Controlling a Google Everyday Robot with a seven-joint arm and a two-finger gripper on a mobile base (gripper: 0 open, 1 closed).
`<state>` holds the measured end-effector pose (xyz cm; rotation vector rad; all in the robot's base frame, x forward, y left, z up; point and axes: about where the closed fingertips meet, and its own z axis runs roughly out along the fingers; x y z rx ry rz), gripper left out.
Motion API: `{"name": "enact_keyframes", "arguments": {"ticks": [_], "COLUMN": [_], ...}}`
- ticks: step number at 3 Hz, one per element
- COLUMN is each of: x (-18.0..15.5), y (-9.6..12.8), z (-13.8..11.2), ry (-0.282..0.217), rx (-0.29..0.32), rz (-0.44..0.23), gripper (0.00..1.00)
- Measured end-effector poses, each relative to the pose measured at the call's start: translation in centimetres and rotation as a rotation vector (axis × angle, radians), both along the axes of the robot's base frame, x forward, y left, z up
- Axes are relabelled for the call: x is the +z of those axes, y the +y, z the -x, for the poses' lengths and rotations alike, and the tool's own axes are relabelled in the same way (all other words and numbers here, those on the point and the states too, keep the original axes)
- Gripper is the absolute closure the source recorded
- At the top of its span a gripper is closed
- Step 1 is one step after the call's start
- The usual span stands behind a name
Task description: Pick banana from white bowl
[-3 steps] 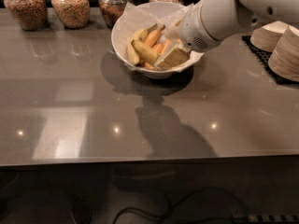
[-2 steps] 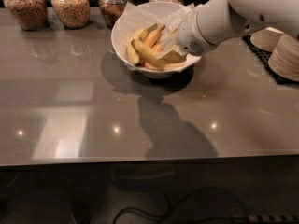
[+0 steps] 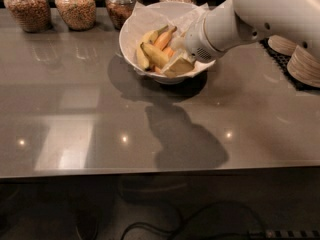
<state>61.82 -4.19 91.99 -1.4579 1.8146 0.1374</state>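
Observation:
The white bowl (image 3: 131,36), lined with crumpled white paper, stands at the back middle of the grey table. Several bananas lie in it. The deep-yellow banana (image 3: 155,55) with dark ends lies across the middle, in front of a paler banana (image 3: 148,36) and an orange-toned one (image 3: 165,38). My gripper (image 3: 177,64) reaches down into the bowl from the right on the white arm (image 3: 250,19). It sits right beside the deep-yellow banana's right end. The gripper hides the right side of the bowl's contents.
Several glass jars of grain (image 3: 75,6) line the table's back edge, left of and behind the bowl. Stacked pale plates (image 3: 304,64) rest on a black mat at the right edge. The table's front edge runs across the lower part of the view.
The arm has shifted slightly. The gripper stays in the bowl's right side, now a little lower by the deep-yellow banana. The bananas have not visibly moved.

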Motion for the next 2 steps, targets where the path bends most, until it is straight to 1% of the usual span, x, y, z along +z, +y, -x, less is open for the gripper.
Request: {"name": "enact_keyframes", "arguments": {"ticks": [1, 2], "x": [-0.01, 0.00], "y": [0.02, 0.01], "z": [-0.10, -0.23], "ry": [0.000, 0.000], "rx": [-0.001, -0.004], "rz": [-0.001, -0.001], "gripper": [0.29, 0.34]}}
